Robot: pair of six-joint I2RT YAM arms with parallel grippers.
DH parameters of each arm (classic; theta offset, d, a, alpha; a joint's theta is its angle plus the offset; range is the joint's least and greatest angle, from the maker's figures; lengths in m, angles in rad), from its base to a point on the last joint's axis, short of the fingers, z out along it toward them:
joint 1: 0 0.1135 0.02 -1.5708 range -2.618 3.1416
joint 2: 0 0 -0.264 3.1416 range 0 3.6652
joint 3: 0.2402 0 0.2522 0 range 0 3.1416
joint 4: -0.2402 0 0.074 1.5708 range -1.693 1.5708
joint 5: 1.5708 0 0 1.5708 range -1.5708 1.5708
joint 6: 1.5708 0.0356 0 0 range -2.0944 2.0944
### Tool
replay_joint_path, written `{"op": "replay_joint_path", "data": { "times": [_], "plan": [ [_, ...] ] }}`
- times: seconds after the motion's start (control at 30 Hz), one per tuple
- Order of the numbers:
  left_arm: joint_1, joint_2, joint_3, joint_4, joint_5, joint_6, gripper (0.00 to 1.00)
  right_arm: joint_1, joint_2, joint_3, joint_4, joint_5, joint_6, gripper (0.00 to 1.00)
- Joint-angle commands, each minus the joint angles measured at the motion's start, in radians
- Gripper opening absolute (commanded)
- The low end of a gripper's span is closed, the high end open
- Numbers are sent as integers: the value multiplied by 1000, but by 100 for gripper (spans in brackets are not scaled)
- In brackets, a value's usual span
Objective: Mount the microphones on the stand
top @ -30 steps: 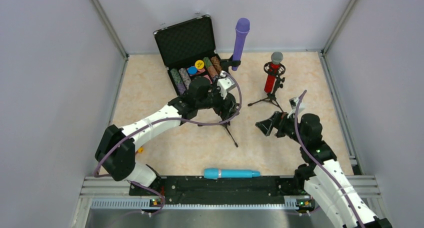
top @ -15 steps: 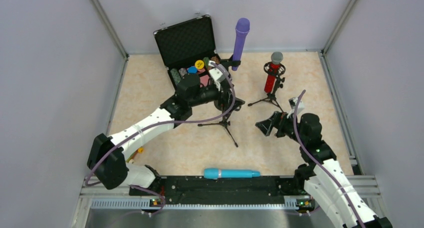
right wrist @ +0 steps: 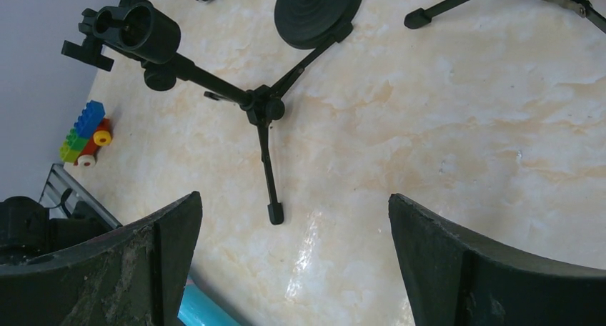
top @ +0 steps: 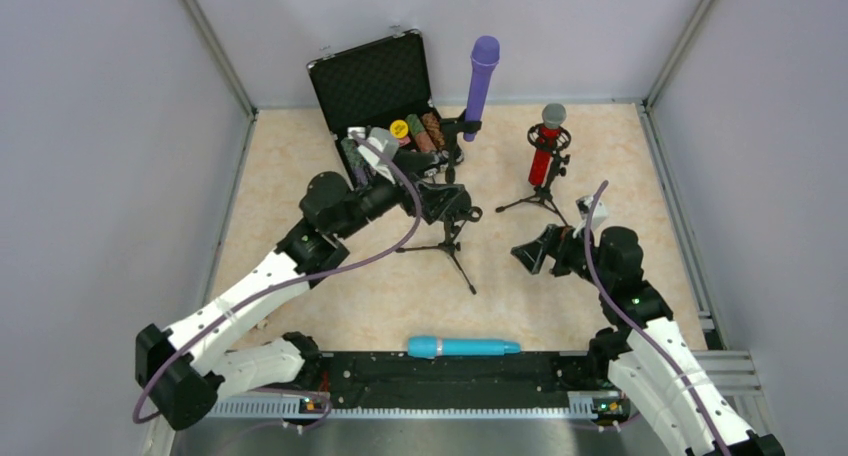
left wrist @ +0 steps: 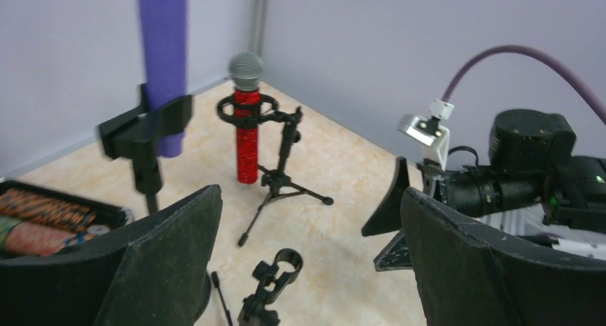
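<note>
The purple microphone [top: 482, 74] stands upright in a clip on a round-base stand [top: 468, 128] at the back; it also shows in the left wrist view [left wrist: 163, 47]. The glittery red microphone [top: 544, 148] with a silver head sits in a tripod stand, also seen by the left wrist [left wrist: 246, 129]. The light blue microphone [top: 463, 347] lies flat at the near edge; its end shows in the right wrist view [right wrist: 207, 312]. An empty tripod stand [top: 452, 238] has its clip [left wrist: 284, 269] free. My left gripper [top: 445, 200] is open above that clip [right wrist: 136, 29]. My right gripper [top: 530, 251] is open and empty, right of the stand.
An open black case [top: 380, 86] with colourful chips stands at the back left. A small toy of coloured bricks [right wrist: 86, 134] lies on the floor near the left arm. Grey walls close in the sides and back. A black rail [top: 450, 371] runs along the near edge.
My left arm has risen and its wrist has turned, so the open gripper now points right over the empty stand. The right arm and the microphones have not moved.
</note>
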State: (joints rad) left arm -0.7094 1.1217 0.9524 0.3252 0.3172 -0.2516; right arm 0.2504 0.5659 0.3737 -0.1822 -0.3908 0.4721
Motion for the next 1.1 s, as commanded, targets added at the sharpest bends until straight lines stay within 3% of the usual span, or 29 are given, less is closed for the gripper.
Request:
{"op": "replay_joint_path", "data": {
  "times": [0.0, 0.17, 0.4, 0.5, 0.73, 0.9, 1.07],
  "plan": [
    [3, -139, -99, -52, -293, -60, 99, -6, -5, 39, -5, -14, -13, 99],
    [5, -238, -233, -189, -500, -123, 99, -5, -9, 19, -8, -32, 11, 99],
    [5, -388, -443, -374, -643, -397, 99, -6, 5, 6, -59, -93, 38, 99],
    [4, -478, -556, -393, -680, -543, 99, -5, 12, -17, -63, -120, 58, 99],
    [5, -653, -728, -415, -728, -712, 99, 25, 77, -35, -78, -141, 66, 99],
    [5, -709, -730, -470, -729, -697, 99, 126, 101, -40, -46, -77, 97, 99],
    [5, -713, -725, -408, -598, -593, 99, 208, 98, -24, -54, -74, 100, 99]
  ]
}}
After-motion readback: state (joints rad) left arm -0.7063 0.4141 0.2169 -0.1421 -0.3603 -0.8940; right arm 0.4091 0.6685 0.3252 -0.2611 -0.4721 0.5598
